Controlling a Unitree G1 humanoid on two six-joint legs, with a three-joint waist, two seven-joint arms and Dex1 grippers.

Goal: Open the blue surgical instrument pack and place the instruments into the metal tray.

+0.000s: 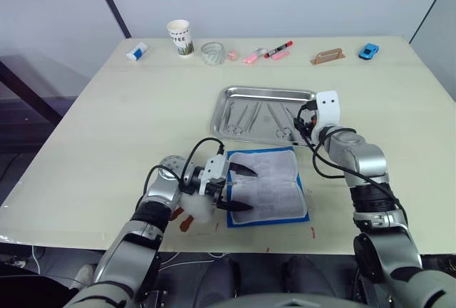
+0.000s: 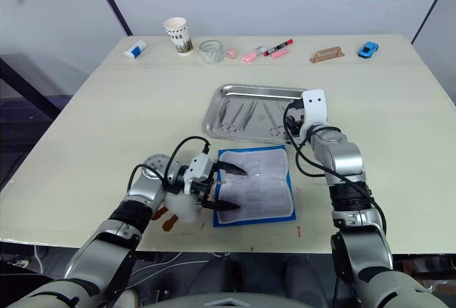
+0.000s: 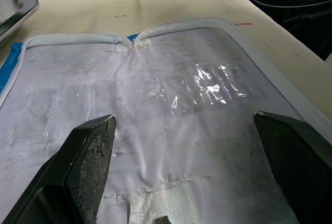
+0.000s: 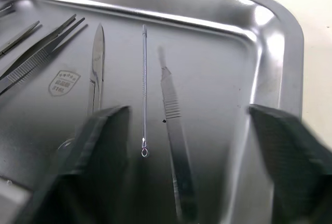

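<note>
Pack (image 1: 267,185) lies opened flat on the table (image 1: 107,122), whitish lining up, blue edge around it, near the front edge of the table. The left gripper (image 1: 239,189) is at the pack's 9 o'clock side; its two black fingers are spread wide over the lining and hold nothing. In the left wrist view the lining (image 3: 155,105) is between the fingertips (image 3: 88,156), wrinkled, with clear plastic pockets.

The tray (image 1: 267,114) stands just beyond the pack, at its 12 o'clock, the two nearly touching. The instruments (image 1: 246,117) lie inside the tray, most of them in its left and middle part. The right gripper (image 4: 189,146) hovers over the tray's right end, fingers wide apart and empty. Under it the right wrist view shows a thin probe (image 4: 144,89), a flat handle (image 4: 174,130) beside it, scissors (image 4: 97,63) and tweezers (image 4: 41,47) more far, all on the tray floor.

At 9 o'clock of the tray the table is bare and wide. Along the far edge stand a cup (image 1: 181,38), a glass (image 1: 212,53), a marker (image 1: 278,49) and a toy car (image 1: 368,51), well apart from the tray.
</note>
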